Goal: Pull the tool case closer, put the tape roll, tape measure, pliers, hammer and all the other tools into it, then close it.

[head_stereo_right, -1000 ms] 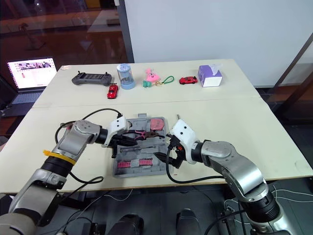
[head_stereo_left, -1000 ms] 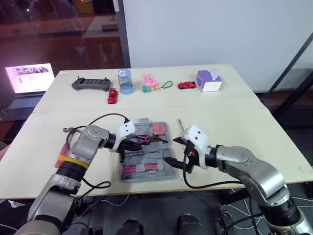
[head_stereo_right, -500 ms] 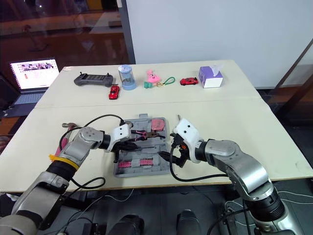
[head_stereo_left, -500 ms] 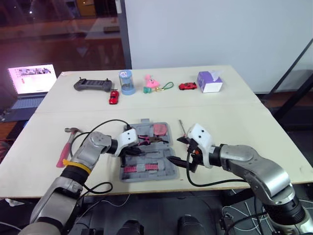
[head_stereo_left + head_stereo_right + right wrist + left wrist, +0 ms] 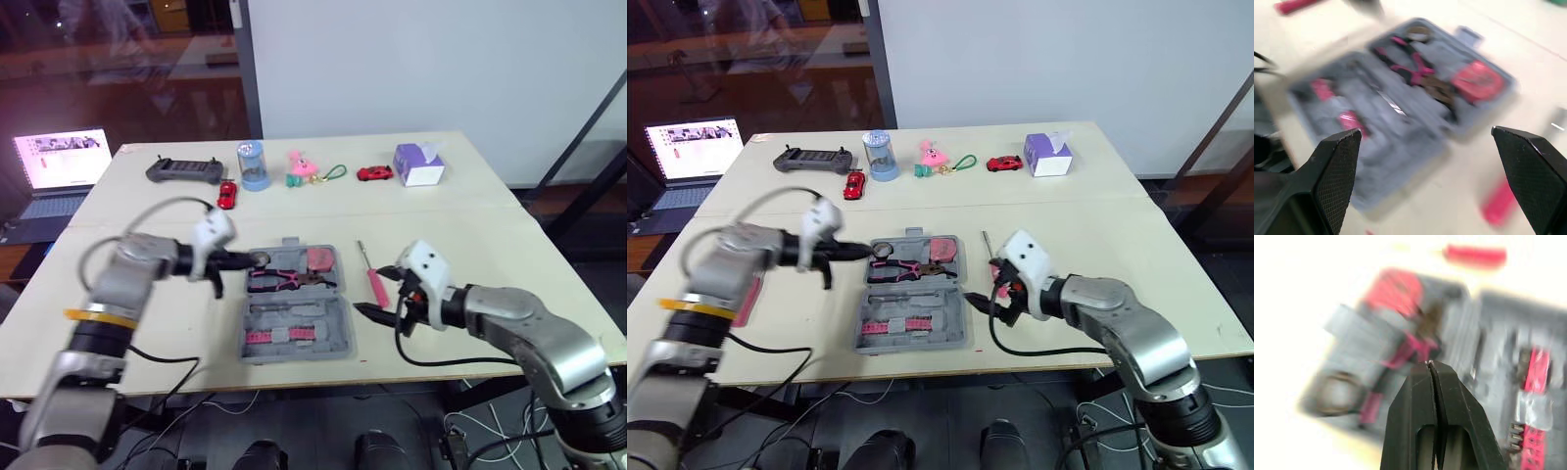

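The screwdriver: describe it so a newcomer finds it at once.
On the white table, find the open grey tool case. Just off its side toward the robot's right arm lies the screwdriver: thin metal shaft, pink handle, on bare tabletop rather than in the case.

Pale table, a seam running side to side across it. Along the far edge sit a dark game controller, a small red car, a blue jar standing upright, a pink toy, a green loop, a second red car and a purple tissue box. Nearer in, the grey tool case lies open, and just beside it on the right, a pink-handled screwdriver lies flat.
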